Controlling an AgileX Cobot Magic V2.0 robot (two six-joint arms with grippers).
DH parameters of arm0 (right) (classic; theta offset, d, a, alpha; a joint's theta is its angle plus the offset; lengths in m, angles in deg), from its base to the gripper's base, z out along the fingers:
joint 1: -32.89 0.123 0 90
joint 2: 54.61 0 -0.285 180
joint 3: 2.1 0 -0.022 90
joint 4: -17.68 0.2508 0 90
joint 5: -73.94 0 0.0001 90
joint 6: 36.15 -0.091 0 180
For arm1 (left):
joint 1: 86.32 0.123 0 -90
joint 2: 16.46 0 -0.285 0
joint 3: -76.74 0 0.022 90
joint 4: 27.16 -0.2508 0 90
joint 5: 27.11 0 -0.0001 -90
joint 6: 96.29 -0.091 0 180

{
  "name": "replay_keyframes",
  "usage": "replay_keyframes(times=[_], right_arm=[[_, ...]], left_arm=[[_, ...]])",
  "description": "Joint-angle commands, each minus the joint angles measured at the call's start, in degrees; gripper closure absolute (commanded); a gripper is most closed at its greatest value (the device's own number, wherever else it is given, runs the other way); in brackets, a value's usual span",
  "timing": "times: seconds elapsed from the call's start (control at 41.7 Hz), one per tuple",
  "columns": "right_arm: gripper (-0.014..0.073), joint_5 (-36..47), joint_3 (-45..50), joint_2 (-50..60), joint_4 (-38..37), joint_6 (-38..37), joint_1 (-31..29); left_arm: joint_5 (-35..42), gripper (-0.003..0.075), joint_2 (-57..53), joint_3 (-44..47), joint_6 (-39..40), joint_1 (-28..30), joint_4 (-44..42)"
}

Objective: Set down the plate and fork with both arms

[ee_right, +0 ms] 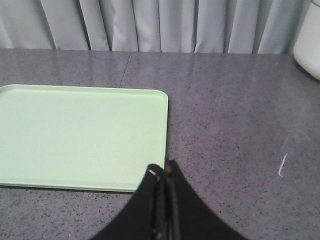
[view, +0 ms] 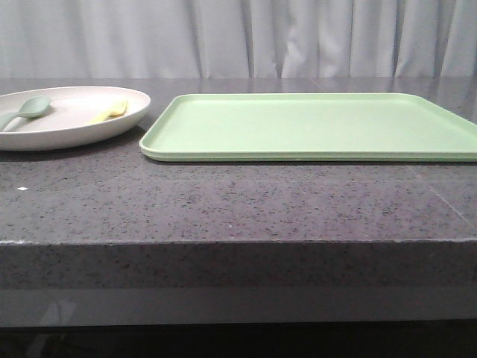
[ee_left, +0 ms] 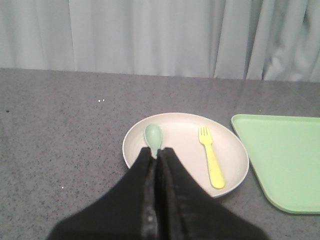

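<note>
Plate [view: 71, 133]: round, off-white, standing on the dark speckled counter [view: 223, 201] at the robot's left, just beside the left short edge of the light-green tray [view: 313, 127] but not touching it, as far as the front view shows. Contents: fork [ee_left: 211, 157], yellow, lying flat in the half of the plate nearer the tray, its tines pointing toward the curtain [view: 238, 37] and its handle running back toward the robot with a slight slant toward the tray; spoon [ee_left: 153, 135], grey-green, in the other half, bowl visible, handle hidden behind the left gripper in the left wrist view. Left gripper [ee_left: 159, 152]: fingers pressed together, holding nothing, tips hanging over the near rim of the plate roughly in line with the spoon; the fork lies off to the tray side of it. Right gripper [ee_right: 164, 170]: fingers likewise together and empty, sitting by the tray's near right corner, well apart from plate and fork. Neither arm shows in the front view. Judgement: the left arm is much the nearer to both task items; a fork pick would call for the fingers to part and close across the handle's narrow width, square to its long axis. Tray surface bare; task not yet begun.
</note>
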Motion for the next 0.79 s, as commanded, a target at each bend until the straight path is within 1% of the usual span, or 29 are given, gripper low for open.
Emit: replay_keyframes(times=[0.0,0.408,0.504,0.528,0.552,0.576,0.6,0.624,0.648,0.672,0.696,0.719,0.743,0.767], right_arm=[[0.0712,4.9,-2.1,-1.9,-0.1,0.6,-0.1],[0.0712,5.1,-2.1,-2.2,0.0,0.6,-0.1],[0.0693,5.1,-2.1,-2.2,0.0,0.6,-0.1],[0.0675,5.2,-2.1,-2.2,0.0,0.6,-0.1],[0.0638,5.4,-2.1,-2.2,-0.1,0.6,-0.1],[0.0603,5.6,-2.1,-2.2,-0.2,0.6,-0.1],[0.0545,5.7,-2.1,-2.2,-0.2,0.6,-0.1],[0.0494,5.7,-2.1,-2.2,-0.2,0.6,-0.1],[0.0426,5.7,-2.1,-2.2,-0.2,0.6,-0.1],[0.0359,5.7,-2.1,-2.2,-0.2,0.6,-0.1],[0.0328,5.7,-2.1,-2.2,-0.2,0.6,-0.1],[0.0271,5.7,-2.1,-2.2,-0.2,0.6,-0.1],[0.0224,5.7,-2.1,-2.2,-0.1,0.6,-0.1],[0.0196,5.7,-2.1,-2.2,-0.1,0.6,-0.1]], left_arm=[[3.5,0.0741,2.2,-1.9,0.8,-0.1,0.3],[3.7,0.0740,4.0,-1.9,0.8,-0.1,0.3],[3.9,0.0729,4.0,-1.9,1.0,-0.1,0.4],[4.2,0.0710,4.0,-1.9,1.0,-0.1,0.4],[4.2,0.0689,4.0,-1.9,1.0,-0.1,0.4],[4.2,0.0651,4.0,-1.9,1.0,-0.1,0.2],[4.2,0.0615,4.0,-1.9,1.0,-0.1,-0.3],[4.2,0.0561,4.0,-1.9,1.0,-0.1,-0.6],[4.2,0.0515,4.0,-1.9,1.0,-0.1,-1.1],[4.2,0.0450,4.0,-1.9,0.8,-0.1,-1.4],[4.0,0.0398,4.0,-1.9,0.4,-0.1,-1.5],[3.6,0.0344,4.0,-1.9,-1.2,-0.1,-1.8],[3.4,0.0274,4.0,-1.9,-3.2,-0.1,-1.8],[3.3,0.0213,4.0,-1.9,-4.2,-0.1,-1.8]])
